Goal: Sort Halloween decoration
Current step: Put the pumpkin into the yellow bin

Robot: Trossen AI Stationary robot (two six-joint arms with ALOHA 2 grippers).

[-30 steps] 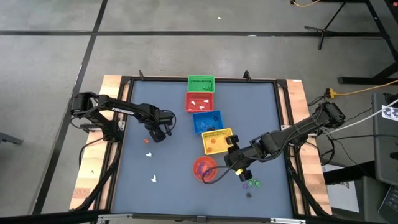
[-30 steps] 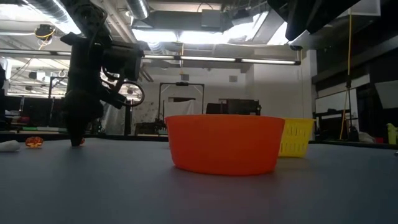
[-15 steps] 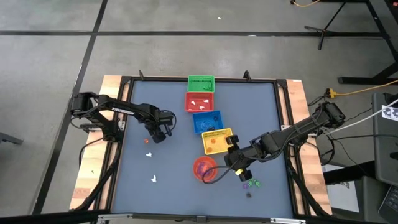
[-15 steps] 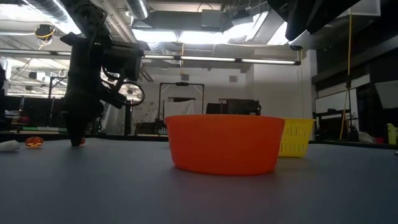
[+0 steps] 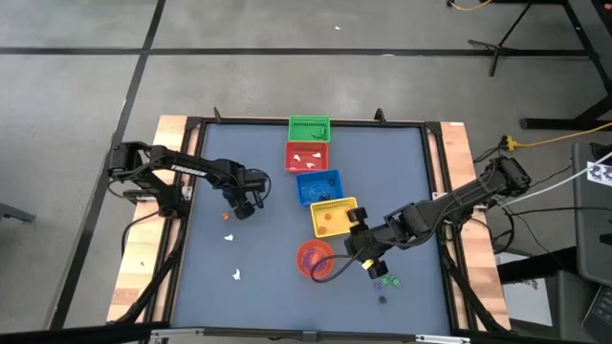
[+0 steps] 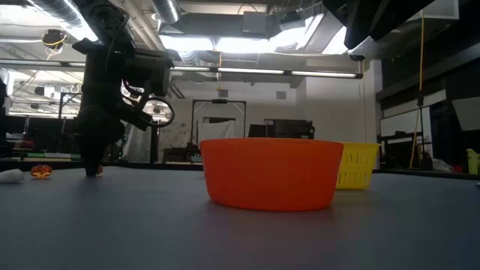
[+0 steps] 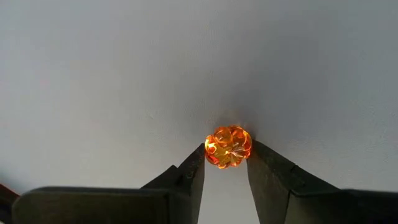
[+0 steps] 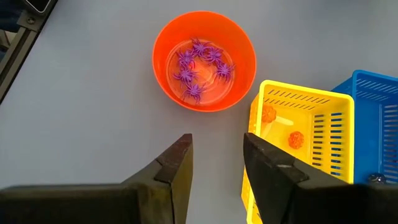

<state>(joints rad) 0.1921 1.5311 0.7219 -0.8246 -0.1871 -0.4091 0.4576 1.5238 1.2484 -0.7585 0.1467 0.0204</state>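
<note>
A small orange pumpkin-like trinket (image 7: 228, 147) of the Halloween decoration lies on the table's left half. My left gripper (image 5: 241, 208) points down at it and is shut on it. My right gripper (image 5: 358, 252) hangs open above the table beside the round orange bowl (image 5: 314, 258), with nothing between its fingers. The bowl (image 8: 204, 59) holds several purple spiders. Two orange trinkets lie in the yellow basket (image 8: 298, 124). Another orange trinket (image 5: 226, 216) and two white ones (image 5: 230, 236) (image 5: 235, 275) lie loose on the table at the left. My left gripper pinches the orange trinket between its two fingertips (image 7: 198, 163), one on each opposite side (image 7: 211, 149). The fingers come from above, pointing steeply down. The trinket sits on the table surface between them.
A row of baskets runs from the table's far middle toward the bowl: green (image 5: 309, 127), red (image 5: 308, 157), blue (image 5: 318, 185), yellow (image 5: 334, 216). Small green and purple trinkets (image 5: 386, 282) and a dark one (image 5: 382, 298) lie near the front right. Open tabletop lies at front left.
My left gripper has stayed in place, and its fingers have drawn together onto the orange trinket, which has not moved from the table.
</note>
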